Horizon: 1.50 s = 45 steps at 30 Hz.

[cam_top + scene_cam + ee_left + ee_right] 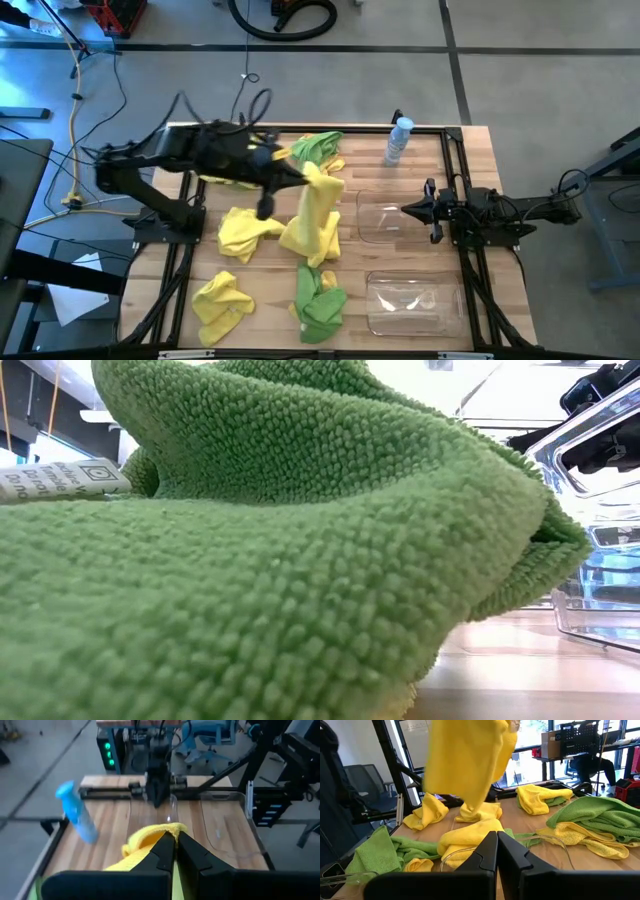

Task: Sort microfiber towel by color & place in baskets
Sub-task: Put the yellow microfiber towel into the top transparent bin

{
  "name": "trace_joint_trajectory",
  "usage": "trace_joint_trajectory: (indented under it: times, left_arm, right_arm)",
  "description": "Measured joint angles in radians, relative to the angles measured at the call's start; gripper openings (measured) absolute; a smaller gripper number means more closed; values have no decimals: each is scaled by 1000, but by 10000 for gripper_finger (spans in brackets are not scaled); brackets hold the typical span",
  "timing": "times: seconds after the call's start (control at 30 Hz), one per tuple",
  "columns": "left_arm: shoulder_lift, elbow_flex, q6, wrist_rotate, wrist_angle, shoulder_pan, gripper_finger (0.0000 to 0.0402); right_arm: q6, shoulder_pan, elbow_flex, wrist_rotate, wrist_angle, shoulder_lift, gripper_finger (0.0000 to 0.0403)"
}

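Towel (318,212) — yellow, nubby, hanging in limp folds — pinched by left gripper (308,176); right gripper (408,210) closed, empty.

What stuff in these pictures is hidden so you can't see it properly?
- Low view: a green towel right against the lens blocks most of the table.
- High view: the left gripper is shut on a hanging yellow towel, which covers whatever lies beneath.
- Left wrist view: the blue-capped bottle is blurred.

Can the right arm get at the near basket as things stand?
Probably yes. The right tool is shut on nothing and waits over the far basket; the near basket lies just beside it with nothing between. The left tool, holding a yellow towel, is well clear.
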Motion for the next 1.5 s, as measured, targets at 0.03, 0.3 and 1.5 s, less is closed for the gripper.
trace_joint_trajectory:
  times: [0.03, 0.3, 1.5]
  left_arm:
    - [36, 44, 16, 0, 1, 0, 0]
    - [311, 372, 85, 2, 2, 7, 0]
    - [846, 437, -95, 423, 45, 47, 0]
  right_arm:
    - [0, 0, 0, 0, 0, 0, 0]
    - [0, 0, 0, 0, 0, 0, 0]
    - [0, 0, 0, 0, 0, 0, 0]
